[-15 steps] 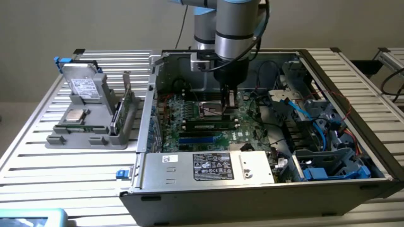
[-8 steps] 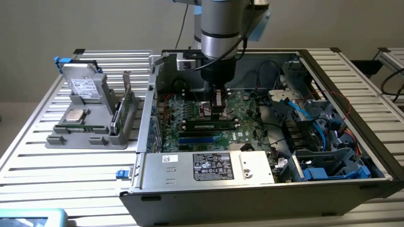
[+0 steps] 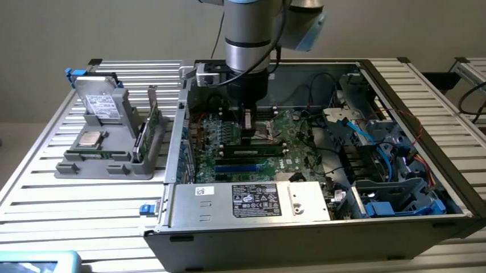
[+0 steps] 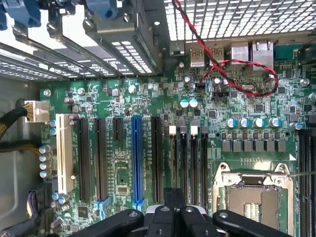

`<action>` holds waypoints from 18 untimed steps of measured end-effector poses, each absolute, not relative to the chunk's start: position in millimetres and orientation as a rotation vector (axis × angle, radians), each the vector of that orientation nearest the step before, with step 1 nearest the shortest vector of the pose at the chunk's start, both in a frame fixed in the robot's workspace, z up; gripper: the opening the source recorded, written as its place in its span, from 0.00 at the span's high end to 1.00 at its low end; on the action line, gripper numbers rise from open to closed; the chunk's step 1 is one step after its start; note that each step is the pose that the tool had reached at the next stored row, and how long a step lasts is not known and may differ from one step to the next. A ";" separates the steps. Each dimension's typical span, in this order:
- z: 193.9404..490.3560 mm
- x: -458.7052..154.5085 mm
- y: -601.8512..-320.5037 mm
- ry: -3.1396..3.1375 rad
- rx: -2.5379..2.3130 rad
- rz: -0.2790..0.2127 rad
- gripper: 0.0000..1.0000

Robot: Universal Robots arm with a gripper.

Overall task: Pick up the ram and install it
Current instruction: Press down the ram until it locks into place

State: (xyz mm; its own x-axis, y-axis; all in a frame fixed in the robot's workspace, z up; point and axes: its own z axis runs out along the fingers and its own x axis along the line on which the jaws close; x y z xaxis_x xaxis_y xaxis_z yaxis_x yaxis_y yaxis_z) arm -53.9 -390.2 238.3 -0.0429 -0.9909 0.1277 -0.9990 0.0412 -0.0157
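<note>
- The fingers (image 3: 249, 122) hung low inside the open computer case (image 3: 227, 239), just above the green board (image 3: 292, 122). In the wrist view the fingers (image 4: 170, 210) were pressed fully together with nothing between them.
- We took the slim dark stick with a pale label lying along a slot to be the ram (image 3: 254, 152). It sat just beside the fingers, on the side nearer the exterior camera.
- Its long axis ran across the case, from the exterior view's left to the exterior view's right — crosswise to the line from the fingers to it.
- We judged it to be resting in its slot, though we could not tell whether it was pushed fully home.
- The grey holder (image 3: 99, 165) on the table (image 3: 76, 199) stood well apart, outside the case.
</note>
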 end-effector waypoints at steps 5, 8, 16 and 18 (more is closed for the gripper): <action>234.3 -55.1 -388.5 -2.206 2.115 0.153 0.89; 233.5 -55.8 -389.8 -2.206 2.115 0.153 0.89; 229.8 -56.9 -389.3 -2.206 2.115 0.153 0.89; 229.0 -56.9 -389.3 -2.206 2.115 0.153 0.89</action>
